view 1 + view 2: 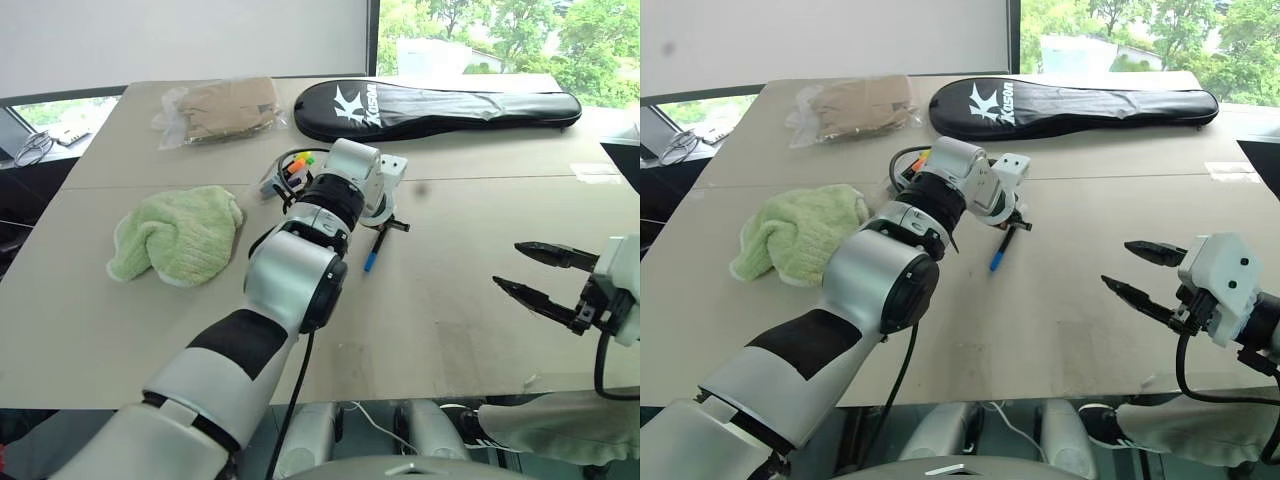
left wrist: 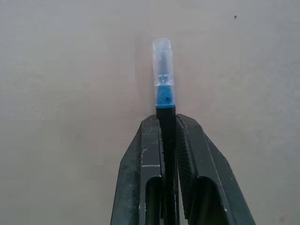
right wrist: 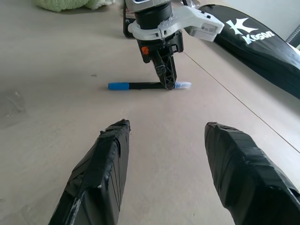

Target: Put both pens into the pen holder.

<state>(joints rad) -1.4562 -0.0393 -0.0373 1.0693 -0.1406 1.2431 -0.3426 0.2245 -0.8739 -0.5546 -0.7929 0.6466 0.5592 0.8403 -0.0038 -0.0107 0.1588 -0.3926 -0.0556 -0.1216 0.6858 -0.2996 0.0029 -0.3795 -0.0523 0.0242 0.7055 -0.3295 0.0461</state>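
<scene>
Pens are what this comes down to, and one of them, the dark-barrelled pen (image 3: 140, 86) with the blue cap, lies flat on the tabletop (image 1: 450, 330) with the left tool (image 3: 167, 80) come down on it from above. That tool has its two black fingers (image 2: 194, 164) pinched tight on the barrel near the clear-tipped end, so the blue cap sticks out well to one side of the grip and only a short stub to the other; the pen's long axis runs crosswise to the fingers, level with the tabletop. It looks to me not yet lifted. The pen holder (image 1: 285, 175) sits just behind that tool's wrist, on the far side from the pen, with an orange pen (image 1: 293, 163) and a yellow-green highlighter (image 1: 303, 157) already poking out of it. So I'd judge the coming move is a lift and a swing back toward the holder, tipping the pen from level to upright. The right tool (image 1: 525, 270) hangs well off to the side, fingers spread apart and holding nothing, much farther from both pen and holder than the left. A green cloth (image 1: 175, 235) lies beyond the left arm, clear of the path.
</scene>
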